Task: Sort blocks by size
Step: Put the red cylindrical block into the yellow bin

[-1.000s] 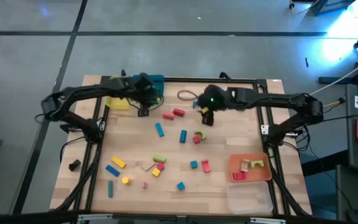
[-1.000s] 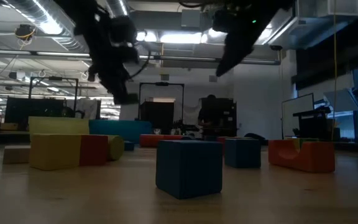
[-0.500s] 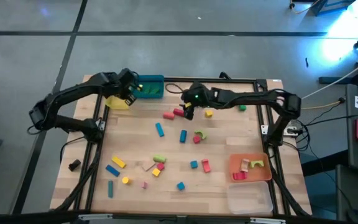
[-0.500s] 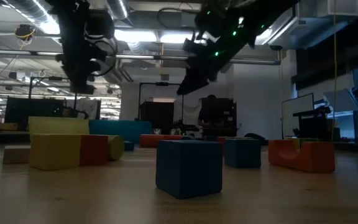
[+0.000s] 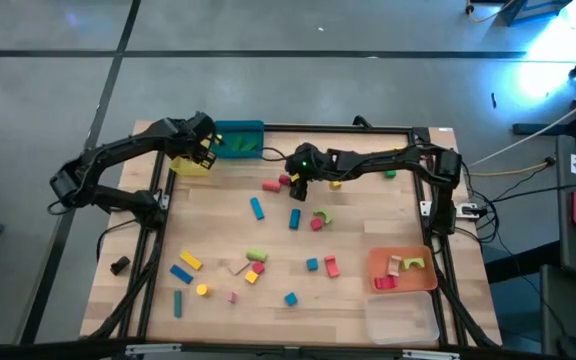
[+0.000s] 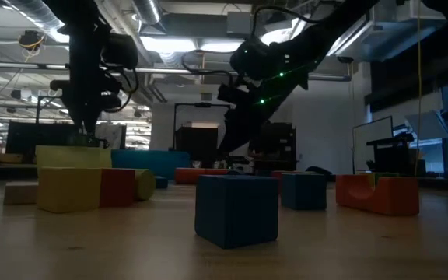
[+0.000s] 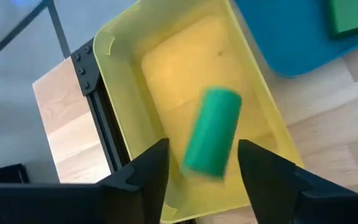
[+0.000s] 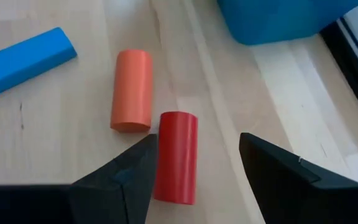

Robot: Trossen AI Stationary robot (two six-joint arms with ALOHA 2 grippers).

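My left gripper (image 5: 204, 152) (image 7: 201, 165) stands open over the yellow tray (image 5: 188, 165) (image 7: 135, 37) at the table's far left. A green cylinder block (image 7: 211, 132) shows blurred beyond the gap between the fingers, over the tray's floor; no finger touches it. My right gripper (image 5: 294, 186) (image 8: 197, 168) is open at the far middle, slanting down over a red cylinder block (image 8: 176, 155) (image 5: 286, 180). An orange cylinder block (image 8: 131, 90) lies on its side beside the red one. A blue bar (image 8: 23, 53) lies farther off.
The teal tray (image 5: 240, 140) holding a green block sits beside the yellow one. The orange tray (image 5: 403, 270) with blocks and a clear tray (image 5: 403, 320) stand at the near right. Several loose blocks lie across the table's middle and near left, among them a blue cube (image 6: 236, 210).
My left gripper has gone toward the table's far left corner, rolling its wrist, and now hangs over the yellow tray. My right gripper has come down and toward the table's left, to just above the red cylinder.
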